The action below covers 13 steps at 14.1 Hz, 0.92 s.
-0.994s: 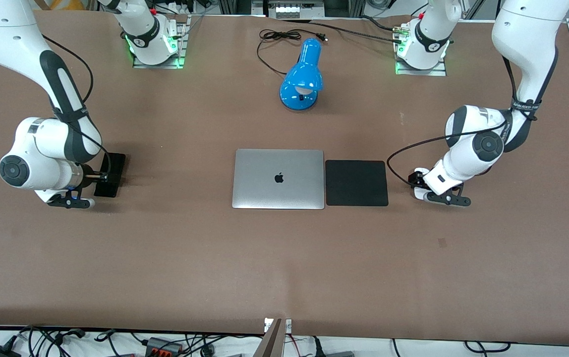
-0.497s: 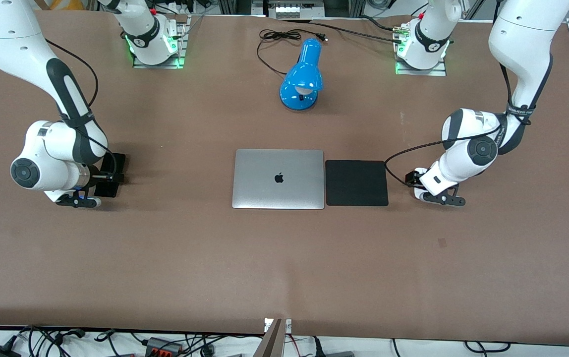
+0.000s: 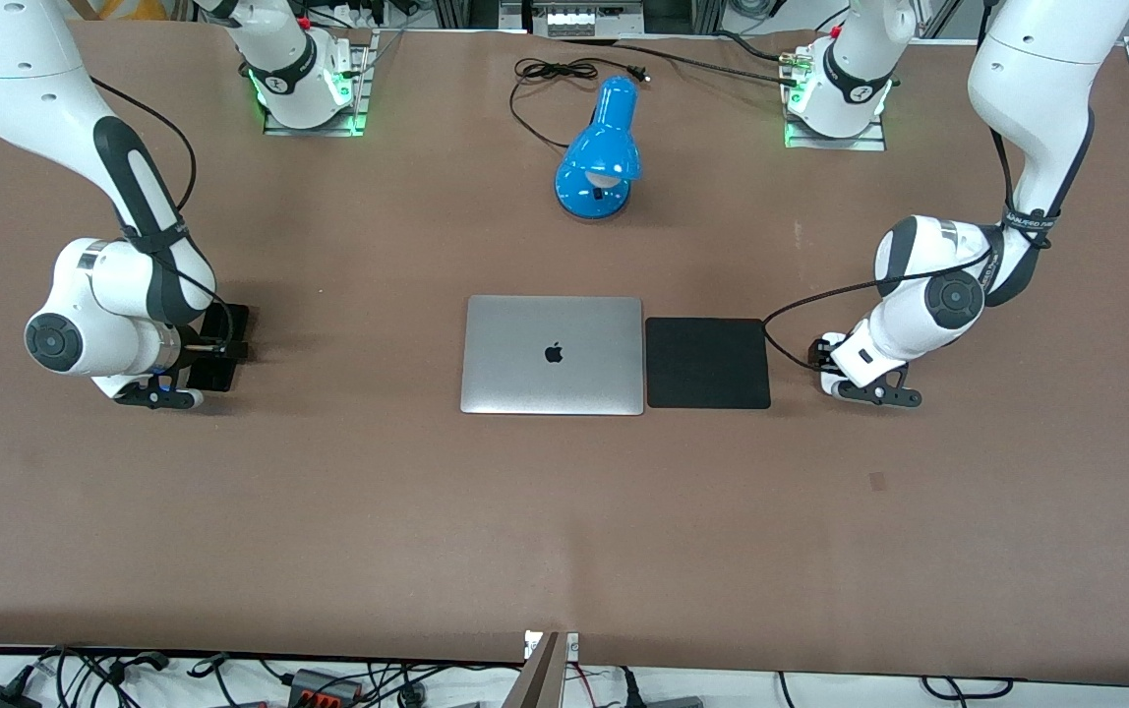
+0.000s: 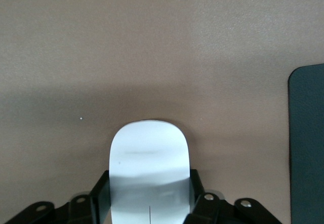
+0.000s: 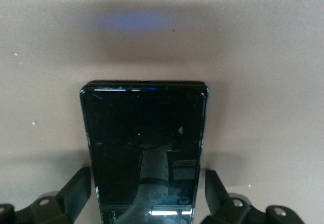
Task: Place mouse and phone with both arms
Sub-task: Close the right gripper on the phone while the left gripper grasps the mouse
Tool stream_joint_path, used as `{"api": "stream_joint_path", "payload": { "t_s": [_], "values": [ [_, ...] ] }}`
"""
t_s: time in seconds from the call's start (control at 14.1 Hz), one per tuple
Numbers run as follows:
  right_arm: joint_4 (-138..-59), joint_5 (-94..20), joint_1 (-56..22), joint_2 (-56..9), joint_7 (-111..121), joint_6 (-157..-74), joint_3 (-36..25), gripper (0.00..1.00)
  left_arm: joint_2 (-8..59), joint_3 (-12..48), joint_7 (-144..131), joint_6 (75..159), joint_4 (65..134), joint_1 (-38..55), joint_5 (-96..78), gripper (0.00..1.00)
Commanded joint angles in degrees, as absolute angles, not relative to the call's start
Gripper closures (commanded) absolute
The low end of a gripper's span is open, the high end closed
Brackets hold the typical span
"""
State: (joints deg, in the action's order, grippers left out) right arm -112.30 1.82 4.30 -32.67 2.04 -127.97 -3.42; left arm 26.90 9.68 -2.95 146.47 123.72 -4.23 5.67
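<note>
The white mouse (image 4: 149, 153) lies between the fingers of my left gripper (image 4: 149, 181), and both black fingers (image 4: 101, 193) close on its sides. In the front view my left gripper (image 3: 825, 362) is low at the table beside the black pad (image 3: 707, 362), toward the left arm's end, and its hand hides the mouse. The black phone (image 5: 144, 133) lies flat on the table. My right gripper (image 5: 148, 179) straddles it, with a thin gap between each finger and the phone's edges. In the front view my right gripper (image 3: 213, 349) is low over the phone (image 3: 230, 323), near the right arm's end.
A closed silver laptop (image 3: 553, 354) lies mid-table, with the black pad touching its side; the pad's edge also shows in the left wrist view (image 4: 309, 143). A blue desk lamp (image 3: 602, 157) with a black cord lies near the bases.
My right arm has moved slightly toward the laptop, and its gripper straddles the phone. My left gripper has shifted slightly toward the pad. Since half a second ago almost nothing has moved.
</note>
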Motion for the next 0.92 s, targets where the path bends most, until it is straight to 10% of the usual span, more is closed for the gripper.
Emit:
{"api": "stream_joint_path", "payload": {
  "t_s": [0.0,0.21,0.85],
  "values": [
    [-113.4,2.5,4.7,-32.1,2.1,-128.4,-3.2,0.62,26.8,9.9,-3.8,147.3,124.2,-4.4,7.1,0.54],
    [-113.3,2.5,4.6,-31.6,2.5,-127.2,-3.1,0.83,26.5,9.9,-3.7,146.1,123.3,-4.0,7.2,0.65],
    [-111.5,1.5,0.4,-26.5,1.8,-123.2,-0.5,0.83,24.4,14.3,-4.0,133.0,114.4,-3.4,7.2,0.72]
  ]
}}
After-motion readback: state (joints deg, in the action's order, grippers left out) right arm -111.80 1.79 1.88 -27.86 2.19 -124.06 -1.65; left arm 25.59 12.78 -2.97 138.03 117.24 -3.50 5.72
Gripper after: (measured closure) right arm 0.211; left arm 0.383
